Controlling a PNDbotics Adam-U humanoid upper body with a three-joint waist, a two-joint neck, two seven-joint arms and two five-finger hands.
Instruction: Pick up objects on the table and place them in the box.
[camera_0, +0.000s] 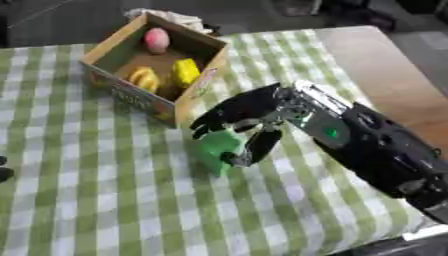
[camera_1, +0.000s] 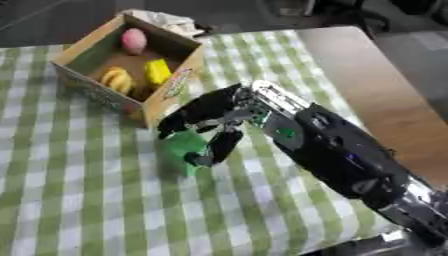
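Observation:
A bright green object (camera_0: 216, 148) sits on the checked cloth just in front of the cardboard box (camera_0: 111, 79). My right hand (camera_0: 241, 116) reaches in from the right and hangs over it, fingers curled across its top and the thumb down its right side, so the hand is shut on it. Whether the object has left the cloth I cannot tell. Inside the box lie a pink egg-shaped item (camera_0: 157, 39), a yellow block (camera_0: 185, 71) and a yellow-orange curved item (camera_0: 143, 78). A dark bit at the left edge (camera_0: 3, 169) may be my left hand.
The green-and-white checked cloth (camera_0: 105, 200) covers most of the table. Bare brown tabletop (camera_0: 394, 75) shows at the right. A pale crumpled thing (camera_0: 175, 17) lies behind the box.

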